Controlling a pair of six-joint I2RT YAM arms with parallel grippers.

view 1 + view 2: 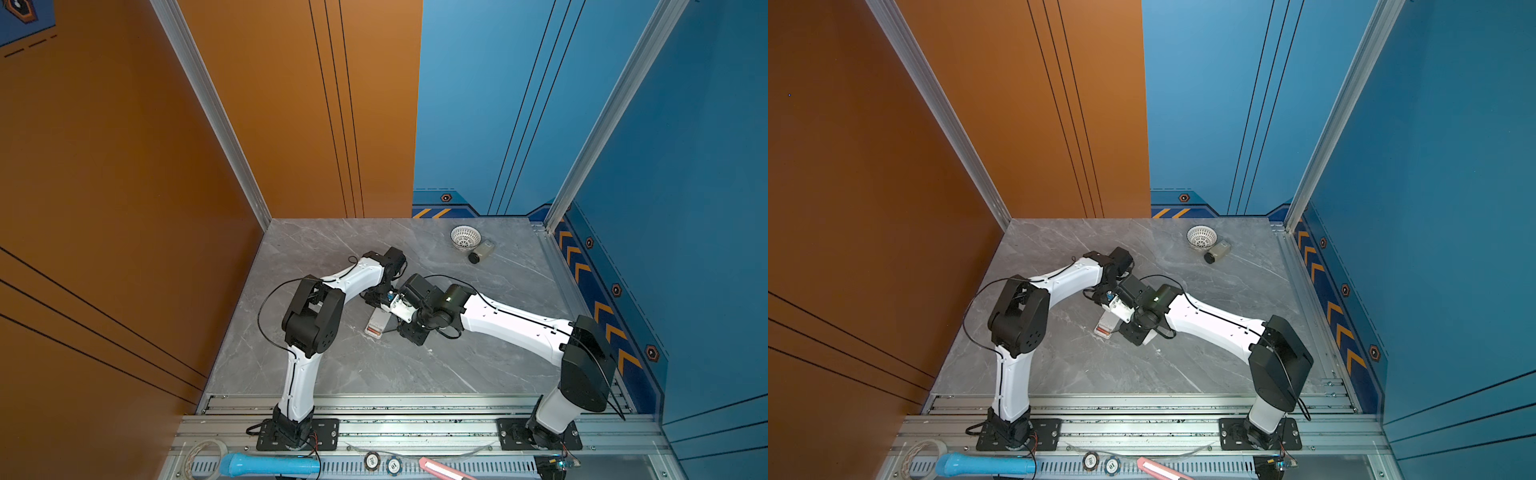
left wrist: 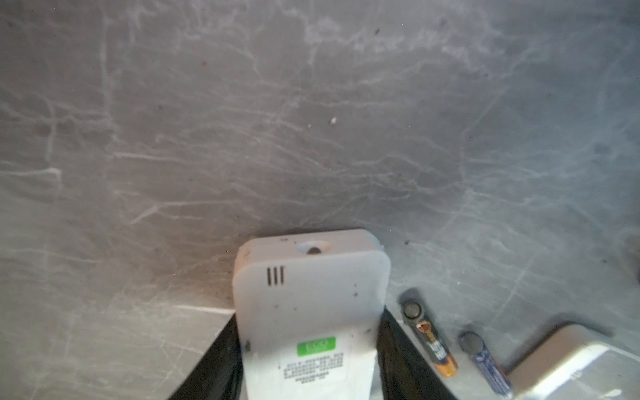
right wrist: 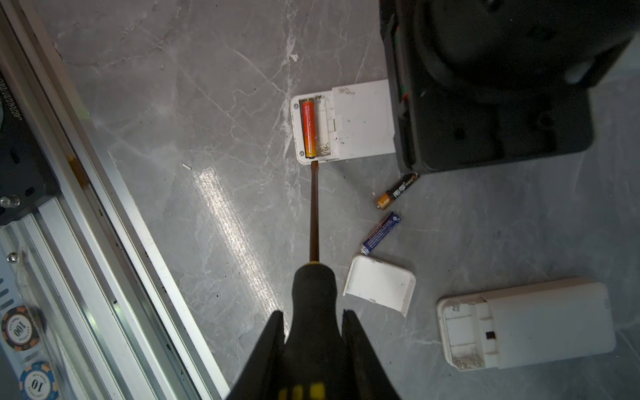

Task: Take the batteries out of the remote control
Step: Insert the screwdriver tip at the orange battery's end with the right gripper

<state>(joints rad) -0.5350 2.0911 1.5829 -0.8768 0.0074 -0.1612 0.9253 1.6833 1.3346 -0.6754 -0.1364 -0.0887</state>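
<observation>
Remote control [image 2: 310, 277], white, rests back-up on the grey marbled desk [image 2: 311, 121]. The left hand [image 2: 308, 318] grips it across its width, with one black finger [image 2: 221, 360] against each long side. The end farthest from that hand holds the open battery bay. One orange-red battery [image 3: 309, 128] sits there in the outer slot, and the neighbouring slot shows its wire spring.

The right hand [image 3: 312, 315] is closed narrow around the black-and-yellow handle of a screwdriver [image 3: 314, 214], whose shaft points straight ahead of the hand. Its flat tip meets the remote's edge right at the end of the orange-red battery. Whether it actually touches cannot be told.

Two loose batteries lie on the desk off to one side of the shaft, ahead of the right hand. A black-and-gold battery [image 3: 396, 191] lies close to the body of the left hand. A blue battery [image 3: 381, 233] lies nearer the right hand, its end just beside a white cover [image 3: 379, 285]. Farther out on that side lies a second remote [image 3: 526, 332] with its bay uncovered.
</observation>
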